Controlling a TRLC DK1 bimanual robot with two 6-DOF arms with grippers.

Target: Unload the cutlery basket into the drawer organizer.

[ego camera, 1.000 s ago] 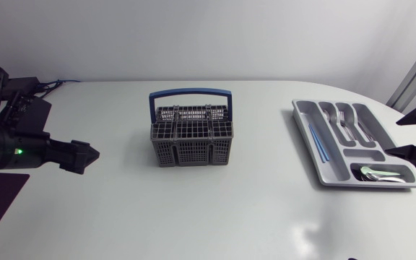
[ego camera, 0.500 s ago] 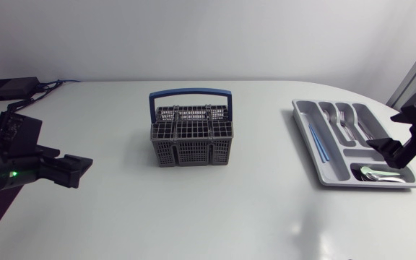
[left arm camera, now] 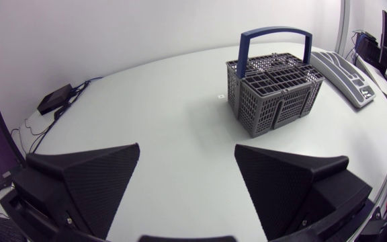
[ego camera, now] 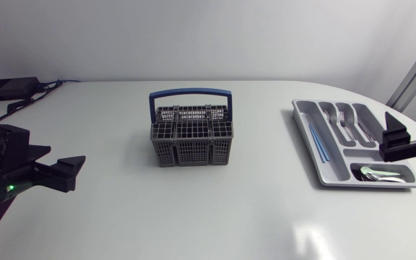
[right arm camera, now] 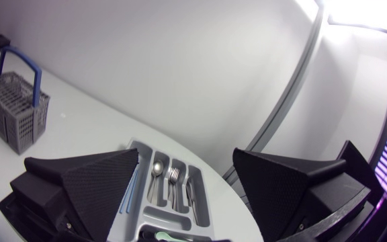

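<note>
**Left claw** [left arm camera: 187, 149]: fingers spread wide, nothing between them. It sits at the lower left of the head view, near the worktop's left edge, with its tips turned toward the centre.

**Right claw** [right arm camera: 185, 154]: fingers equally wide apart, nothing held. It sits at the right edge of the head view, over the right rim of the drawer organizer [ego camera: 302, 110]. It is high above the rim.

**Worktop** [ego camera: 193, 209]: white, with a rounded edge at far right. A broad bare stretch lies between the left claw and the cutlery basket [ego camera: 191, 141]. A second bare stretch lies between basket and organizer, and a third runs along the whole lower part of the frame.

**Cutlery basket**: grey lattice, standing upright at centre frame with its blue handle [ego camera: 190, 94] raised. It is well apart from both claws.

**Drawer organizer**: grey tray at the right of the frame, angled and close to the worktop's right edge.
- Long compartments: spoons and forks [ego camera: 341, 119], and a thin blue piece [ego camera: 316, 141].
- Crosswise compartment at the lower end: a pale green utensil [ego camera: 374, 172].

**Black box** [ego camera: 6, 88]: with cables, at the worktop's upper left edge.
</note>
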